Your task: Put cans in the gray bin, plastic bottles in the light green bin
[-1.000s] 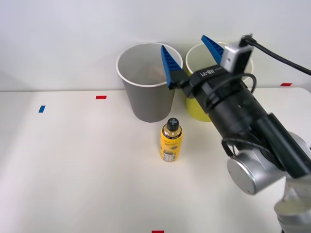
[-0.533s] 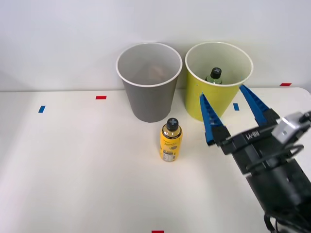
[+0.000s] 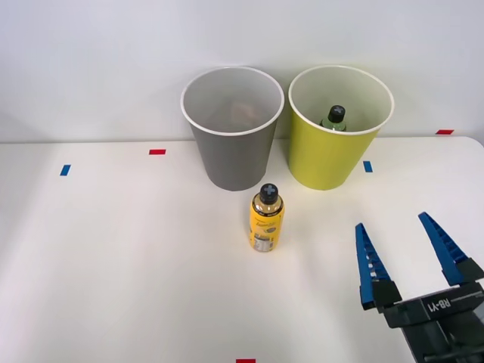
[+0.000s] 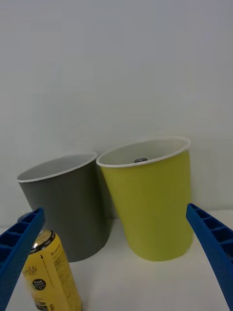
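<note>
Right end effector (image 3: 410, 253) low in the front view, at about 3 to 4 o'clock from the counter's middle. Its two blue ribbed fingers (image 3: 366, 265) are spread wide, with nothing between them. It is well apart from every task item.

White counter (image 3: 121, 257). Yellow bottle (image 3: 266, 218) stands upright near the centre, black screw cap on top, printed label facing the camera. It sits at about 6 o'clock from the gray bin (image 3: 232, 127), close in front of it but apart, and at about 7 o'clock from the light green bin (image 3: 340, 125).

The two bins stand side by side at the counter's far edge against the pale wall, gray on the left, light green on the right, their white rims nearly meeting. Whether they touch cannot be told.

Inside the light green bin: a greenish bottle (image 3: 334, 119), black cap up, visible against the far inner wall. Inside the gray bin: a faint pale shape low down, too indistinct to identify.

Wrist view: both bins ahead, the light green bin (image 4: 151, 199) nearer the middle, the gray bin (image 4: 68, 204) beside it, and the yellow bottle (image 4: 48, 274) close to one open finger (image 4: 17, 257).

Small tape marks on the counter: blue mark (image 3: 65, 170) and red mark (image 3: 157, 152) toward 9 to 10 o'clock.
</note>
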`<action>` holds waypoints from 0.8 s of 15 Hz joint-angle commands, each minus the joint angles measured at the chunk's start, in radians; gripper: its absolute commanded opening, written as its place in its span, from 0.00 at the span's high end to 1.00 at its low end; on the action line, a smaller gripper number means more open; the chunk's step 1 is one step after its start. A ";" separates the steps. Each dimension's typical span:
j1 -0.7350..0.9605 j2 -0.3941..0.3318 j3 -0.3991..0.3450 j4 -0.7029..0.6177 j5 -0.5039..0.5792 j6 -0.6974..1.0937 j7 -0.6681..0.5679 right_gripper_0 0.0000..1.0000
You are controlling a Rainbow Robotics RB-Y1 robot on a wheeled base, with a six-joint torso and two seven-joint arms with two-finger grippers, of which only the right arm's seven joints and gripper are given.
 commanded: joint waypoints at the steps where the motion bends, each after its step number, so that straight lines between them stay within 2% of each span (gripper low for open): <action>1: 0.009 0.083 -0.016 0.175 0.020 -0.148 0.024 0.00; 8: 0.060 0.222 -0.059 0.370 0.061 -0.226 0.067 0.00; 12: 0.022 0.259 -0.092 0.438 0.104 -0.227 0.078 0.00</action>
